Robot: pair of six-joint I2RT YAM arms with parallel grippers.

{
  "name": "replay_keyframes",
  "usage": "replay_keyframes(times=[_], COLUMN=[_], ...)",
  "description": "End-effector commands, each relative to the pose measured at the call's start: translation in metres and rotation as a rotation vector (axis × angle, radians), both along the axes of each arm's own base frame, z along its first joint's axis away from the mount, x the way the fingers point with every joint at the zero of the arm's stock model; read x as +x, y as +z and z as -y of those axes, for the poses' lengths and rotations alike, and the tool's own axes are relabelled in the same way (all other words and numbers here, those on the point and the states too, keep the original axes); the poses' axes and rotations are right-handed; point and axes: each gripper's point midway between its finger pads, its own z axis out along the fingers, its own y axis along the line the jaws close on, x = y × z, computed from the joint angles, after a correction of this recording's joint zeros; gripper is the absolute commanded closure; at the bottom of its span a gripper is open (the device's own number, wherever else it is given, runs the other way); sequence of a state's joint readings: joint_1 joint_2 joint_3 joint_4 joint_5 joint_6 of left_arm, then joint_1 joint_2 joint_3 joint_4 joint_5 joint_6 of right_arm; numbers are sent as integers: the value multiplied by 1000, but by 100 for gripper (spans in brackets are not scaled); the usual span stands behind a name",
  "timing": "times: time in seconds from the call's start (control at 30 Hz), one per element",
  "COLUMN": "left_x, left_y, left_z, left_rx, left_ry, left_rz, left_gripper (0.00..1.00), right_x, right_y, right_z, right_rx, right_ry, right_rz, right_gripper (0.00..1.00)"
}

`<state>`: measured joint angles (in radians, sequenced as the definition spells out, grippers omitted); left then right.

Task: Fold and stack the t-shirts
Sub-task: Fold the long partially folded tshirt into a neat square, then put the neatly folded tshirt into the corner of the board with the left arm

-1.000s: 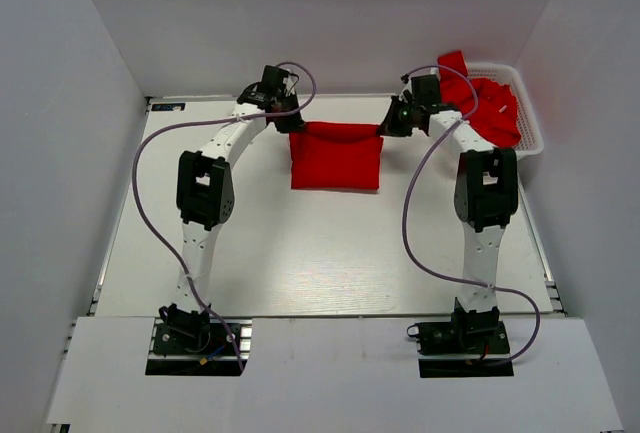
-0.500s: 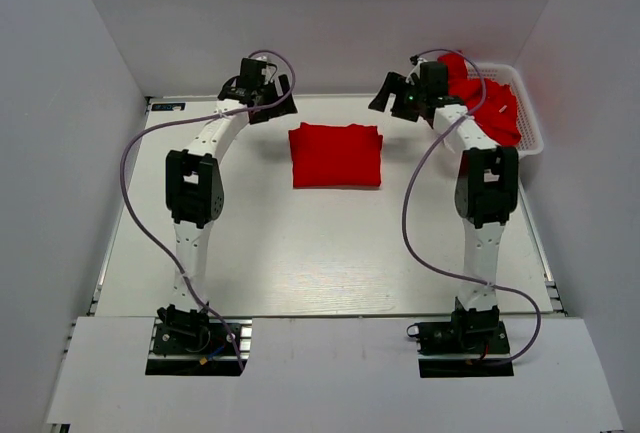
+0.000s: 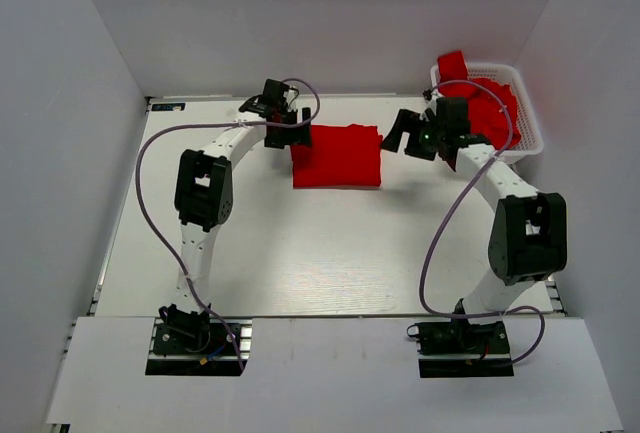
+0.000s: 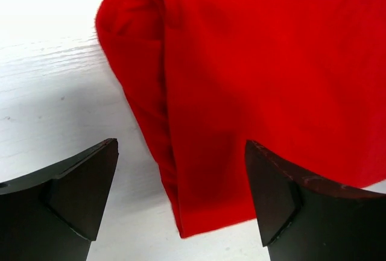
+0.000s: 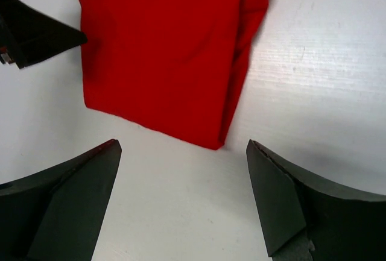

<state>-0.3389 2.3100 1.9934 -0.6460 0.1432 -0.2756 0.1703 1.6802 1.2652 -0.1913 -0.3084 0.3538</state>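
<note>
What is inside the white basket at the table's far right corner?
The white basket holds a heap of crumpled red t-shirts, one part poking above the far rim. Their number and the basket floor are hidden beneath it.

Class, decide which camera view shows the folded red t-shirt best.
Top external: the whole folded t-shirt is in frame. Right wrist crops one edge; left wrist shows only part of the shirt.

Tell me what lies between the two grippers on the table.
The folded red t-shirt lies between the left gripper and the right gripper; the top external view shows it.
</note>
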Motion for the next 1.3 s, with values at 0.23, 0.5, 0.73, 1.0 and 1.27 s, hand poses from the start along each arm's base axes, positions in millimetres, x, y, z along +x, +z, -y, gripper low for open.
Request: replay_keyframes(times=[0.23, 0.5, 0.73, 1.0, 1.27], left_x=[1, -1, 16, 48, 68], left_y=[-38, -61, -27, 30, 70], left_z=[2, -1, -21, -103, -198], left_rx=[77, 158, 205, 392, 586], left_ry=[-8, -24, -5, 121, 232], left_rz=[-20, -29, 42, 156, 233], left_gripper=[25, 75, 100, 100, 100], right_x=[-44, -63, -76, -84, -75], right_y=[-3, 7, 13, 9, -1], right_z=[22, 36, 63, 91, 96], right_rx=[-72, -101, -150, -232, -281], right_ry=[-33, -97, -248, -378, -403], right_rz=[-10, 17, 25, 11, -86], right_gripper=[10, 10, 10, 10, 10])
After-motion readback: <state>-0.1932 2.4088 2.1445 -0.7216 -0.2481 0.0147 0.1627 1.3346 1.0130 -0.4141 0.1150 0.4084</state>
